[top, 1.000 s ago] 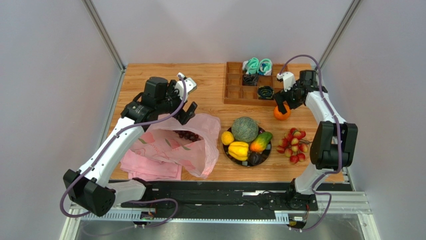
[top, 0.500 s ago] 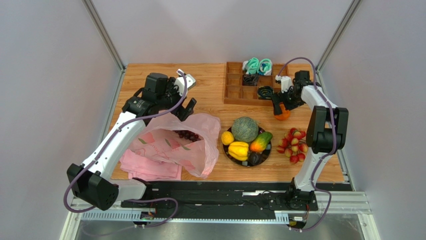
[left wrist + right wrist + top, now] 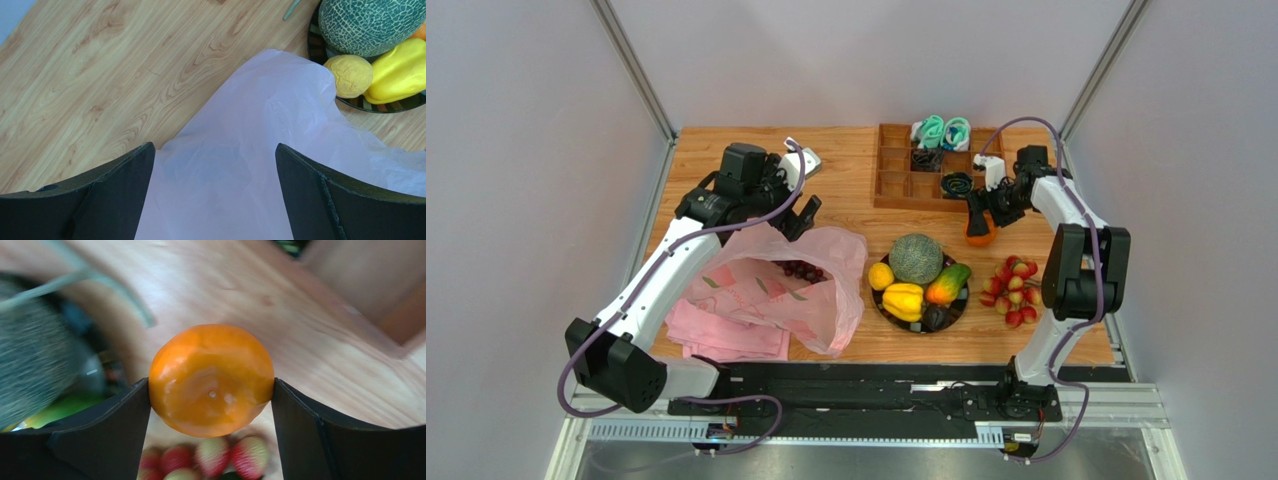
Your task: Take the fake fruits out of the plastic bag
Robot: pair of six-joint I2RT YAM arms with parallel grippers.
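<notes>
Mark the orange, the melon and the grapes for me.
orange (image 3: pixel 211 380): right wrist view, centre of its shiny front face.
melon (image 3: pixel 915 258): top external view, middle of its netted top.
grapes (image 3: pixel 802 270): top external view, middle of the dark cluster.

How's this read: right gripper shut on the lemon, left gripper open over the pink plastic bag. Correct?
One slip: the right gripper is shut on the orange, as the right wrist view shows. The left gripper is indeed open over the pink plastic bag.
</notes>
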